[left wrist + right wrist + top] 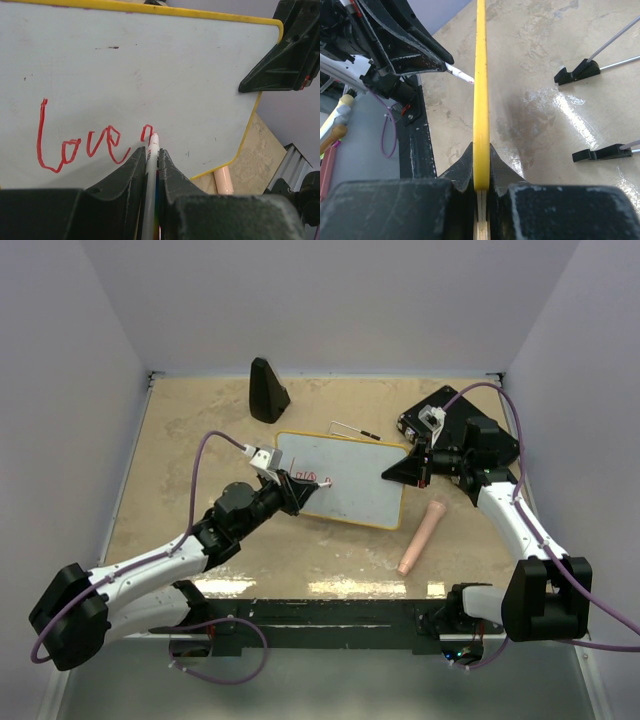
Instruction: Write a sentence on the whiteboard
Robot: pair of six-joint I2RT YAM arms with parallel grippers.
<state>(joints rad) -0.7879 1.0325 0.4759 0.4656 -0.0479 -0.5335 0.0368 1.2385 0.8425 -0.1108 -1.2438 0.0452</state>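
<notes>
1. Left tool [150, 165] fills the bottom of its wrist view. Its fingers are pressed onto a marker [151, 150], with the shaft lying in the gap between them and the red tip just past the fingertips. My guess is the grip is that far forward to keep the tip stiff under writing load.
2. Marker tip touches the board [175, 75] at the end of a small hooked stroke, just right of "Love".
3. The sentence [80, 145] is red cursive, so far "Love" plus the start of another letter. It sits on the part of the board nearest the left arm, and the surface to its right is blank. I'd call it one word in, with most of the task left.
4. Board stands mid-worktop [200, 440] between the arms, tilted rather than flat. The right wrist view shows the yellow rim edge-on, with wire legs and black feet [577, 72] on the worktop behind it.
5. Right tool [481, 165] pinches the rim at the board's right edge, one finger on each face. It's probably a brace, since a light board on thin legs would likely skid or tip under pen push.
6. Next strokes head right, toward that clamp, so pen pressure needs to stay light.
7. Tan cylinder [421, 537] lies near the board's near-right corner and a black wedge [267, 390] stands behind the board. Both are apart from the tools.
</notes>
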